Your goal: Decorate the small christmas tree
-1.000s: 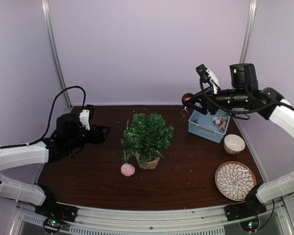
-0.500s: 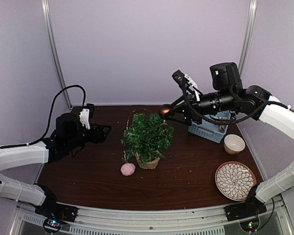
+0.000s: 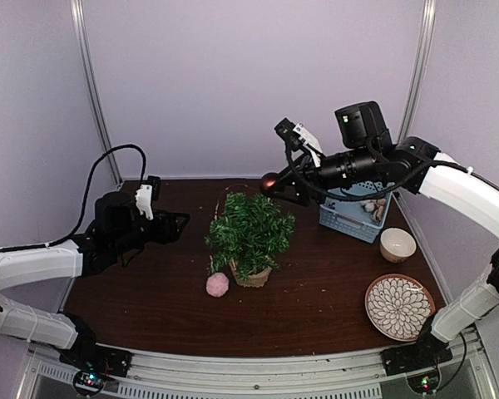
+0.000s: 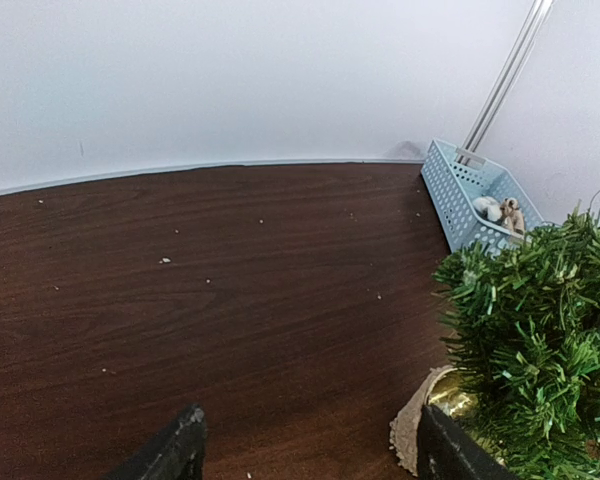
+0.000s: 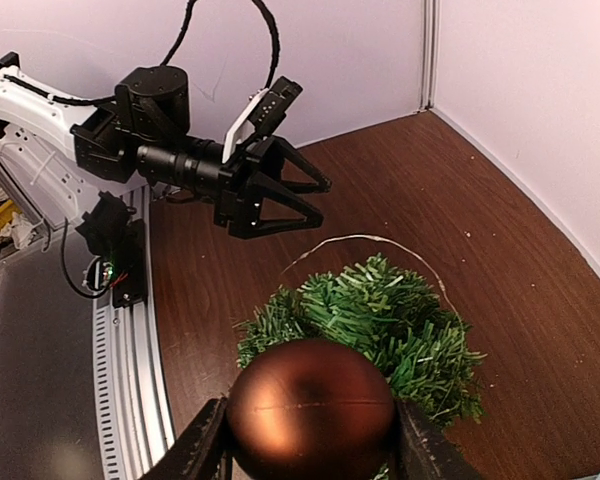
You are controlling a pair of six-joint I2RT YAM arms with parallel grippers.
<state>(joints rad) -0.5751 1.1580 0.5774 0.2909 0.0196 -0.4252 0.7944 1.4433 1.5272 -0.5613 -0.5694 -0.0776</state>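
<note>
While R jaws clamp a glossy copper ball (image 5: pixel 311 410) near the small christmas tree (image 3: pixel 251 229) — L jaws gape.

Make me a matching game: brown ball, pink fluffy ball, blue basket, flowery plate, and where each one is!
Things:
1. brown ball
2. pink fluffy ball
3. blue basket
4. flowery plate

Places:
A. lying beside the small christmas tree's pot
B. front right, nothing on it
C. gripped in the right pincer
D. back right, small things inside

Pairs: 1-C, 2-A, 3-D, 4-B
</note>
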